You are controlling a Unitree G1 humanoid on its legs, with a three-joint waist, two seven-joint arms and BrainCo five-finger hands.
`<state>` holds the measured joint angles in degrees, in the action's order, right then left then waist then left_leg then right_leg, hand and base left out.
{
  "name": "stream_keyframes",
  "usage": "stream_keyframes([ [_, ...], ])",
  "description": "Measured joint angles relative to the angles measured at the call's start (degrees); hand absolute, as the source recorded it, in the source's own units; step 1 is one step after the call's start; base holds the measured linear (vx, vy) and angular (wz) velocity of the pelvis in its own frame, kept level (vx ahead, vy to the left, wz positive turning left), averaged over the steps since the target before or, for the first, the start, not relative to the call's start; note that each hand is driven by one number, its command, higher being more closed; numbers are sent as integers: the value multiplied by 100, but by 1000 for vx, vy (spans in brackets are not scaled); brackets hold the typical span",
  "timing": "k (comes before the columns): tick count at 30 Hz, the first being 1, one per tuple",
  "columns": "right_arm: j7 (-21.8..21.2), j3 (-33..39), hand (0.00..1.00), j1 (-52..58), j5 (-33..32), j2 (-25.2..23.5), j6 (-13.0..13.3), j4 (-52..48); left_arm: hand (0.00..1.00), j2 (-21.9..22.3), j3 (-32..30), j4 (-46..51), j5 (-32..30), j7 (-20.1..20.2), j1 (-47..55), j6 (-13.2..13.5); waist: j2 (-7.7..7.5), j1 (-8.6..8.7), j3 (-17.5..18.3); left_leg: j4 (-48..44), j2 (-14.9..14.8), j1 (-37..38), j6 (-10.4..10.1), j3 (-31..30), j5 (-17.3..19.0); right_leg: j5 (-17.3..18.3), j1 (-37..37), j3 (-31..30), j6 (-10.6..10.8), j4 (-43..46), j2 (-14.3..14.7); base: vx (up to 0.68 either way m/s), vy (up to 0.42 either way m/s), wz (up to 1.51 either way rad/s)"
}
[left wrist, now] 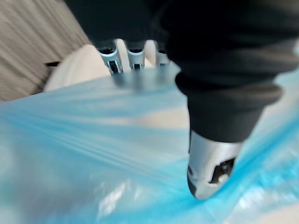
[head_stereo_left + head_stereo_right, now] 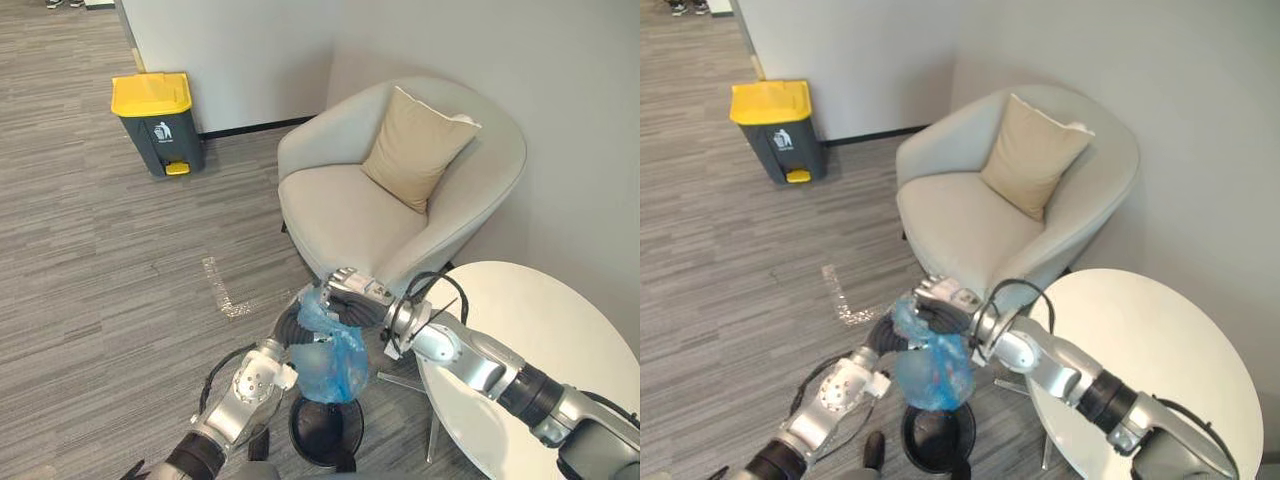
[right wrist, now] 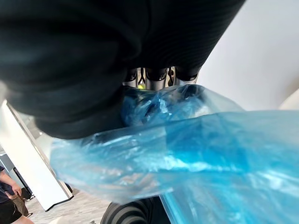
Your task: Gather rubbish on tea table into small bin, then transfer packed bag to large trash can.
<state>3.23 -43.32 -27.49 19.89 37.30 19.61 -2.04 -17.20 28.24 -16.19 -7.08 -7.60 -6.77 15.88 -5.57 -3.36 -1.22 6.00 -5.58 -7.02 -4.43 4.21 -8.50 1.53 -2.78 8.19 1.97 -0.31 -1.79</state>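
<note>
The right hand (image 2: 352, 292), a little below the middle of the frame, is clenched on the gathered top of the thin blue plastic rubbish bag (image 2: 330, 368). In the right wrist view the crumpled blue film is bunched directly under its fingers (image 3: 158, 74). The bag hangs from this hand as a rounded, filled pouch.

The left hand (image 2: 292, 335) comes from the lower left and is against the left side of the bag. In the left wrist view its thumb (image 1: 210, 168) lies on the stretched blue film. Its fingers (image 1: 133, 53) go behind the film, so I cannot tell if they grasp it.

Directly below the bag, at the bottom edge of the frame, stands the small round black bin (image 2: 345, 442). The bottom of the bag is just above its opening.

To the lower right is the round white tea table (image 2: 540, 330). Above the hands, in the centre, stands a light grey upholstered armchair (image 2: 340, 215) with a beige square cushion (image 2: 415, 145) leaning on its back.

In the upper left, well apart from the hands, a large dark grey trash can with a yellow lid (image 2: 155, 120) stands on the grey striped carpet (image 2: 100, 250), near the white wall.
</note>
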Motion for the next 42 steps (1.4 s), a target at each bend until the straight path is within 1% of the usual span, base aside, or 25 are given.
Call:
stream_keyframes([
  [2, 3, -1, 100, -30, -28, -10, -8, -101, 0, 26, 52, 8, -296, -124, -110, 0, -5, 1, 4, 0, 0, 0, 0, 0, 0, -3, 0, -1, -1, 0, 6, 0, 0, 0],
  [3, 3, -1, 100, -30, -29, -14, -8, -150, 0, 44, 53, 11, -311, -142, -114, 0, -5, 4, 4, 0, 0, 0, 0, 0, 0, -5, 0, -2, -1, 0, 8, 0, 0, 0],
  [5, 4, -1, 100, -32, -94, -125, -9, -222, 0, 171, 63, 10, -469, -314, -124, -2, -14, 3, 14, 1, -4, 2, 0, -2, -1, -7, 2, -2, -3, 0, 18, 0, 0, 0],
  [9, 5, -1, 100, -67, -231, -204, -15, -222, 0, 323, 95, -31, -645, -471, -133, -3, -18, -3, 17, 2, -8, 4, -2, -4, -6, -21, 3, -3, -4, 0, 25, 0, 0, 0],
  [14, 3, -5, 100, -159, -270, -355, -57, -221, 0, 359, 94, -203, -635, -479, -214, 0, -30, -2, 29, 9, -38, 7, -19, 1, -18, -41, -2, -20, -20, -2, 56, -4, -3, -1],
  [15, -3, -29, 100, -176, -465, -357, -62, -221, 0, 358, 92, -327, -624, -477, -249, 1, -54, -6, 45, 24, -61, 6, -27, 6, -23, -48, -8, -33, -31, -5, 77, -16, -18, -3],
  [18, -11, -29, 100, -196, -518, -362, -74, -221, 0, 358, 94, -435, -614, -463, -269, 5, -70, -11, 58, 30, -85, 6, -38, 11, -30, -56, -14, -41, -43, -9, 87, -11, -11, -3],
  [19, -16, -35, 100, -291, -702, -365, -75, -222, 0, 358, 111, -576, -503, -416, -269, 6, -68, -9, 59, 30, -99, 5, -42, 24, -32, -65, -29, -63, -56, -9, 98, -15, -12, -7],
  [20, -16, -34, 100, -342, -732, -371, -74, -224, 100, 358, 121, -637, -494, -393, -269, 6, -66, 3, 60, 30, -103, 5, -42, 29, -33, -70, -33, -71, -62, -10, 102, -19, -14, -8],
  [23, -16, -32, 100, -524, -954, -376, -72, -463, 100, 355, 362, -877, -387, -196, -270, 5, -68, 10, 64, 29, -110, 5, -44, 40, -33, -76, -39, -86, -66, -13, 109, -3, -2, -1],
  [25, -16, -31, 100, -541, -1003, -433, -72, -510, 100, 358, 446, -888, -384, -150, -270, 10, -73, 10, 68, 28, -109, 5, -44, 44, -33, -76, -40, -88, -66, -14, 107, 0, 0, 0],
  [26, -28, -32, 100, -540, -1068, -534, -74, -510, 100, 368, 485, -889, -297, -96, -270, 28, -74, 10, 69, 28, -107, 5, -44, 54, -33, -78, -45, -96, -63, -14, 104, 2, 0, -4],
  [29, -40, -32, 100, -541, -1107, -578, -74, -510, 100, 391, 482, -930, -163, -97, -270, 112, -75, 10, 69, 27, -99, 5, -44, 72, -33, -85, -53, -115, -52, -15, 97, 0, 0, -1],
  [34, -44, -46, 100, -530, -1105, -583, -75, -509, 100, 390, 474, -933, 44, -122, -273, 123, -74, 19, 70, 28, -100, 5, -44, 106, -33, -97, -67, -145, -49, -19, 93, 0, 2, -2],
  [38, -50, -271, 100, -428, -1106, -616, -74, -505, 100, 390, 476, -916, 272, -237, -362, 116, -73, 30, 70, 29, -99, 5, -44, 113, -33, -134, -32, -152, -46, -103, 92, 0, 0, 0],
  [40, -87, -321, 100, -156, -1079, -857, -78, -313, 100, 383, 475, -769, 271, -230, -382, 99, -67, 25, 73, 29, -93, 3, -44, 112, -33, -134, -32, -149, -45, -103, 87, 0, 0, 0],
  [42, -103, -418, 100, -117, -1073, -860, -80, -238, 100, 385, 489, -725, 266, -224, -377, 99, -67, 24, 74, 29, -92, 3, -44, 110, -33, -134, -29, -146, -45, -103, 85, 0, 0, 0],
])
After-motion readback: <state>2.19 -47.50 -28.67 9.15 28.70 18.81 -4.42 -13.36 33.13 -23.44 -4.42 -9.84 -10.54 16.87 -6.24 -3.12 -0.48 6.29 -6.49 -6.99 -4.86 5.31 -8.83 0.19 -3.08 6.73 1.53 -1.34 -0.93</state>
